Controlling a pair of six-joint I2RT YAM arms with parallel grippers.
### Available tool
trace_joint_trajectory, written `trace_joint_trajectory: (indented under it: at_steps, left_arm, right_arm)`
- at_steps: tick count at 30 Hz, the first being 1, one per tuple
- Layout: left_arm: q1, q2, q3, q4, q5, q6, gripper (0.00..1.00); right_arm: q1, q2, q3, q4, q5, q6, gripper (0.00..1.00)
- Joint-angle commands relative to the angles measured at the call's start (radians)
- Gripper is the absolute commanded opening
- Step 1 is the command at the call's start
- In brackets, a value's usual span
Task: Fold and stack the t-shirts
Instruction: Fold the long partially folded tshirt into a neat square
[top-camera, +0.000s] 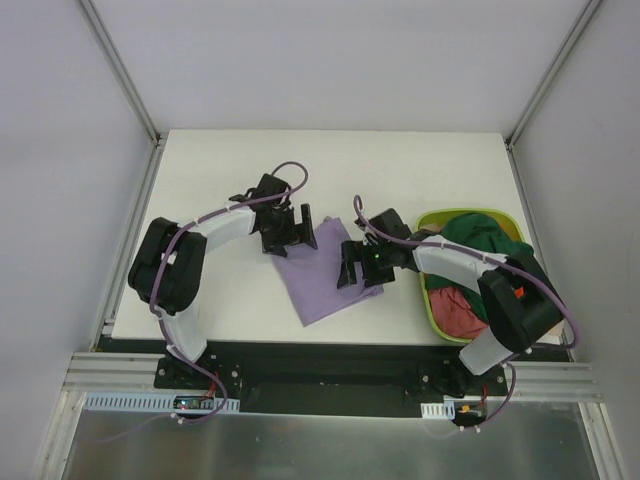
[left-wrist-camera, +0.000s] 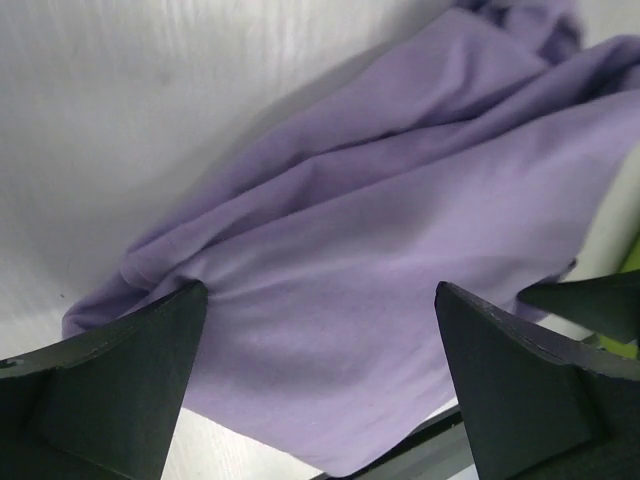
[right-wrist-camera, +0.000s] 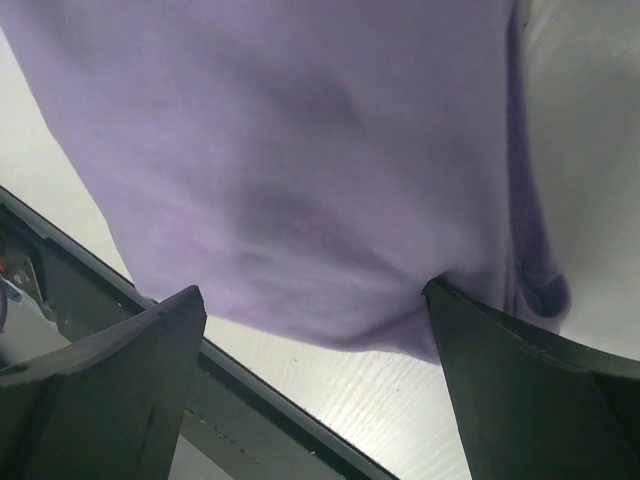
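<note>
A lavender t-shirt (top-camera: 325, 268) lies partly folded on the white table, between the two grippers. My left gripper (top-camera: 290, 232) is open at its upper left corner, fingers straddling the cloth (left-wrist-camera: 330, 280). My right gripper (top-camera: 358, 268) is open at its right edge; one finger (right-wrist-camera: 520, 380) presses on the cloth's hem (right-wrist-camera: 300, 200), the other stands off it. A dark green t-shirt (top-camera: 478, 232) and a red-pink t-shirt (top-camera: 462, 308) lie bunched in the basket.
A lime-green plastic basket (top-camera: 432, 300) stands at the table's right side, under my right arm. The table's near edge with a black rail (top-camera: 320, 352) runs just below the lavender shirt.
</note>
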Motion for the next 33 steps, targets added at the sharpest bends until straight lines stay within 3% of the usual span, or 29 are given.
trace_joint_trajectory:
  at_steps: [1,9,16,19,23,27,32,33]
  left_arm:
    - [0.004,0.003,-0.094,0.062,0.073,-0.018,0.99]
    - [-0.025,-0.118,-0.319,0.137,0.1,-0.127,0.99]
    - [-0.18,-0.311,-0.465,0.16,0.097,-0.283,0.99]
    - [-0.228,-0.412,-0.479,0.158,0.061,-0.29,0.99]
    - [-0.228,-0.503,-0.424,0.073,-0.134,-0.251,0.99]
    - [-0.216,-0.486,-0.321,-0.01,-0.341,-0.205,0.99]
    - [-0.136,-0.316,-0.197,-0.016,-0.306,-0.153,0.95]
    - [-0.131,-0.277,-0.173,-0.016,-0.317,-0.15,0.87]
  right_arm:
    - [-0.045,0.075,0.06,-0.01,0.03,-0.007,0.96]
    - [-0.129,0.288,0.289,-0.151,0.04,-0.137,0.96]
    - [-0.154,0.485,0.684,-0.367,0.108,-0.317,0.96]
    - [-0.156,0.465,0.769,-0.438,0.116,-0.343,0.96]
    - [-0.157,0.309,0.697,-0.408,0.191,-0.328,0.96]
    - [-0.172,0.101,0.469,-0.247,0.191,-0.253,0.96]
    - [-0.174,-0.049,0.242,-0.112,0.073,-0.173,0.96]
    - [-0.174,-0.061,0.211,-0.107,0.061,-0.173,0.96]
